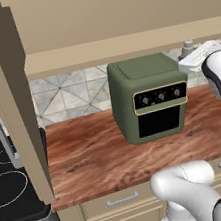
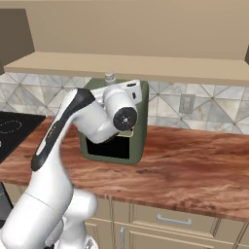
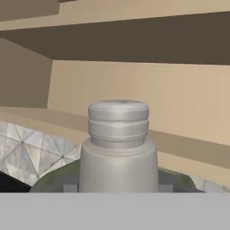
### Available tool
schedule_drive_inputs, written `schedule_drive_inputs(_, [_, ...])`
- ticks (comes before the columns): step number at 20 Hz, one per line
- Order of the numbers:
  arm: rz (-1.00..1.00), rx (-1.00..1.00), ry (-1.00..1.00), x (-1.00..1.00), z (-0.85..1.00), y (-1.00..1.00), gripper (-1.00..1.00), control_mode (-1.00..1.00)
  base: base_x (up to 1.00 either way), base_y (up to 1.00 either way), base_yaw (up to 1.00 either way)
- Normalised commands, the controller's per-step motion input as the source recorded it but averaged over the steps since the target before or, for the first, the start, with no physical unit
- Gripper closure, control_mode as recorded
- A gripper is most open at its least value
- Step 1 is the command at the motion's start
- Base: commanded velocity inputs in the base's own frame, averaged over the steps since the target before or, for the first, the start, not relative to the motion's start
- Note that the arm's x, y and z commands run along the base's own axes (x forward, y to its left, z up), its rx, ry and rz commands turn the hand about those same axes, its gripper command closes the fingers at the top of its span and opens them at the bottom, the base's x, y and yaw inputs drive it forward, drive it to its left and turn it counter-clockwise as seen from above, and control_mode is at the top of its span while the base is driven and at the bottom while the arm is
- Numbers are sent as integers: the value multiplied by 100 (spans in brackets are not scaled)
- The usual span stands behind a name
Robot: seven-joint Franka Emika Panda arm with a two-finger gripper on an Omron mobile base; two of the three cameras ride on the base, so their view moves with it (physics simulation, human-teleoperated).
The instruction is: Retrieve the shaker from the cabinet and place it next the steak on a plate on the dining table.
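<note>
Wood bench (image 1: 104, 154), green oven (image 1: 148, 96); shaker (image 3: 118, 143) is clamped by fingers (image 3: 118, 187) under cabinet (image 1: 117, 10).

A reddish-brown wood-grain tabletop (image 1: 104, 154) is carrying a dark green countertop oven (image 1: 148, 96), which is standing upright toward the back, near the tiled wall. The oven's black door and row of knobs are facing forward. Beige drawers (image 1: 121, 200) with metal handles are sitting under the tabletop's front edge.

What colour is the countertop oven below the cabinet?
Dark olive green, with a black door and a cream-edged control panel; the countertop oven shows best in the left base view.
</note>
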Motion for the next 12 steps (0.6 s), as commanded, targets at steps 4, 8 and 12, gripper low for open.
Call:
schedule_drive_inputs(4, [0,4,0,-100,-8,37,100,-100,0,0,0])
schedule_drive_inputs(8, [0,15,0,-100,15,5,100,-100,0,0,0])
schedule_drive_inputs(12, [0,11,7,-100,10,0,100,-100,0,0,0])
